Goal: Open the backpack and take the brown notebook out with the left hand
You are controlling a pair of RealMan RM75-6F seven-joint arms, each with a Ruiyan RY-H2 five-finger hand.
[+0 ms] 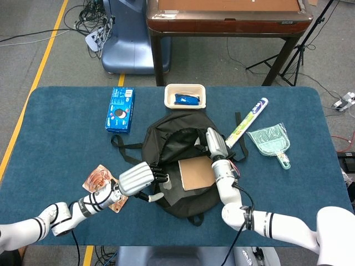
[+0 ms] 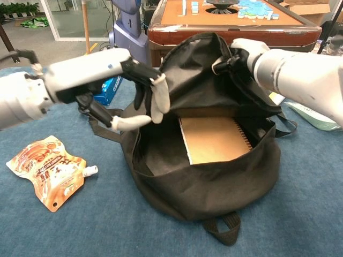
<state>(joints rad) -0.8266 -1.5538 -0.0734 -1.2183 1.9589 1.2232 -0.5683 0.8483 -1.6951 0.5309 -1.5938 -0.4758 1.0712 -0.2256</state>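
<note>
The black backpack (image 1: pixel 172 144) (image 2: pixel 203 182) lies in the middle of the blue table, its mouth wide open. Inside it the brown notebook (image 1: pixel 197 173) (image 2: pixel 214 139) lies flat, spiral edge to the right. My right hand (image 1: pixel 213 144) (image 2: pixel 244 53) grips the upper flap of the backpack (image 2: pixel 198 69) and holds it lifted. Over the left rim of the opening hovers my left hand (image 1: pixel 137 178) (image 2: pixel 136 91), fingers spread and holding nothing, a short way left of the notebook.
An orange snack pouch (image 1: pixel 99 182) (image 2: pixel 47 170) lies left of the bag. A blue biscuit box (image 1: pixel 120 109), a white tray (image 1: pixel 185 96), a tube (image 1: pixel 247 121) and a green dustpan (image 1: pixel 270 140) sit, in that order, behind it to the left, straight behind it, and the last two to the right.
</note>
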